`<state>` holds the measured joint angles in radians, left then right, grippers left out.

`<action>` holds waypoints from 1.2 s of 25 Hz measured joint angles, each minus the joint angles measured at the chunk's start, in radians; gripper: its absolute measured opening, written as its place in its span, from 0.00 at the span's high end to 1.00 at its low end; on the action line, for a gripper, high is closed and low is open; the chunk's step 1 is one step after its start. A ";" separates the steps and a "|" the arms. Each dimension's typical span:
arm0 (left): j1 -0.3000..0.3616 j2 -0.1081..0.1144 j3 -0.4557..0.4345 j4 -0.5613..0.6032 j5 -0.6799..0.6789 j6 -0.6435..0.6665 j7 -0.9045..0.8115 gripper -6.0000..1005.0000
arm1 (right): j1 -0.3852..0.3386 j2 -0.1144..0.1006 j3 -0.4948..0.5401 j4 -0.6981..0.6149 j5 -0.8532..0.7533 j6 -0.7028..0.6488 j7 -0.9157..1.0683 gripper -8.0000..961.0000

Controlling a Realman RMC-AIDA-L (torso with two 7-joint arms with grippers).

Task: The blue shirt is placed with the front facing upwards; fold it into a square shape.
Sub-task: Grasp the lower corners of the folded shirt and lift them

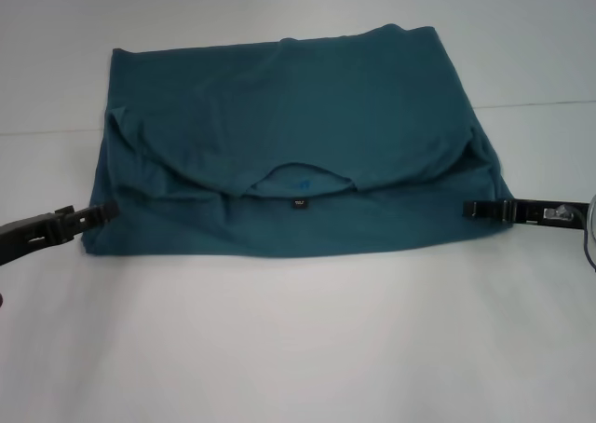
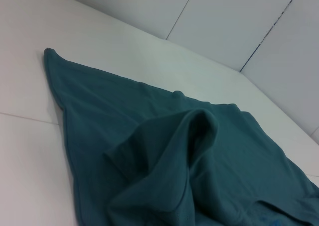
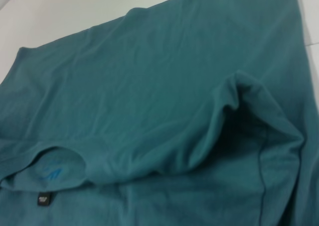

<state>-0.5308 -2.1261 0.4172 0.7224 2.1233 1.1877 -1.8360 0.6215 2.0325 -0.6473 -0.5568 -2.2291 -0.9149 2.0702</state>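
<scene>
Here the blue shirt [image 1: 298, 153] lies folded once on the white worktop [image 1: 298, 348], and the open left gripper [image 1: 104, 212] hovers above its left edge while the right gripper [image 1: 471, 208] closes at its right edge (whether it pinches cloth I cannot tell), so a weak hold may let the bunched sleeves slip and spoil the square.

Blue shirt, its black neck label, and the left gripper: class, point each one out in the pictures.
blue shirt [image 1: 307, 97], head view, on the folded-over upper layer.
black label [image 1: 299, 202], head view, at the neckline, on the tag itself.
left gripper [image 1: 104, 212], head view, at its fingertips by the shirt's edge.
</scene>
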 joint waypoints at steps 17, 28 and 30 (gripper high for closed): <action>-0.001 0.000 0.000 -0.011 0.001 -0.014 -0.001 0.13 | -0.011 -0.009 0.014 0.000 0.033 -0.009 0.003 0.84; -0.012 -0.006 0.080 -0.028 0.001 -0.123 -0.004 0.13 | -0.019 -0.014 0.014 -0.009 0.045 -0.035 -0.007 0.96; -0.021 -0.007 0.095 -0.039 0.001 -0.151 0.000 0.13 | -0.022 -0.015 0.014 -0.011 0.046 -0.042 -0.007 0.96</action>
<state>-0.5514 -2.1330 0.5121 0.6833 2.1245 1.0366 -1.8364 0.5993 2.0171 -0.6336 -0.5674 -2.1832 -0.9571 2.0632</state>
